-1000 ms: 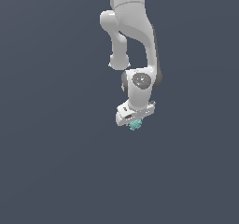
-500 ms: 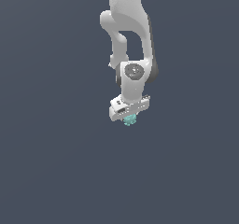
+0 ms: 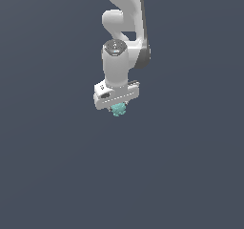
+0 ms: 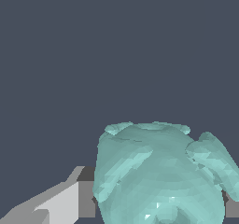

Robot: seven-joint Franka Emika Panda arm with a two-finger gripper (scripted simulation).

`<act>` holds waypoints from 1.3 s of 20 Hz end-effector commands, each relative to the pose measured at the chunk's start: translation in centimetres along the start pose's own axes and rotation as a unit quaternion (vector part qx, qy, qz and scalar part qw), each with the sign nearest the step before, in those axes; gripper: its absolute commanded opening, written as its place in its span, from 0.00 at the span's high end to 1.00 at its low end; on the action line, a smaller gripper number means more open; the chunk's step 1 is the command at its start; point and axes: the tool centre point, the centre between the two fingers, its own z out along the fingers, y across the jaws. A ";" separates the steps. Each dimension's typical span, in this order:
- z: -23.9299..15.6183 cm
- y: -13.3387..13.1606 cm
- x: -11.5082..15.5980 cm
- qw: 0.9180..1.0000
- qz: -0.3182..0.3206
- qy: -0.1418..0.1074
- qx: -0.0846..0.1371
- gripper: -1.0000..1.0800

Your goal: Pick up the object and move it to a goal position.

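My gripper (image 3: 117, 105) is clamped on the object (image 3: 118, 109). Risk: bumpy, rounded lump, small contact area; sharp accel could slip it out mid-transfer.

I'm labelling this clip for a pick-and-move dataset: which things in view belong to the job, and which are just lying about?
Belongs to the job:
- teal-green lump, bumpy and roughly round, held under the white hand; it fills much of the wrist view
- gripper, closed on the lump

Just lying about:
- nothing else shows; only plain dark background around the arm
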 end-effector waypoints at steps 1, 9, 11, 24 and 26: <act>-2.3 1.7 -1.6 1.000 0.000 0.000 0.000 1.00; -9.6 7.1 -6.6 1.000 0.000 0.001 0.001 1.00; -11.5 8.4 -7.8 1.000 0.000 0.001 0.002 1.00; -21.5 16.1 -14.2 1.000 0.000 0.000 0.001 1.00; -22.3 16.8 -14.7 1.000 0.000 0.000 0.000 1.00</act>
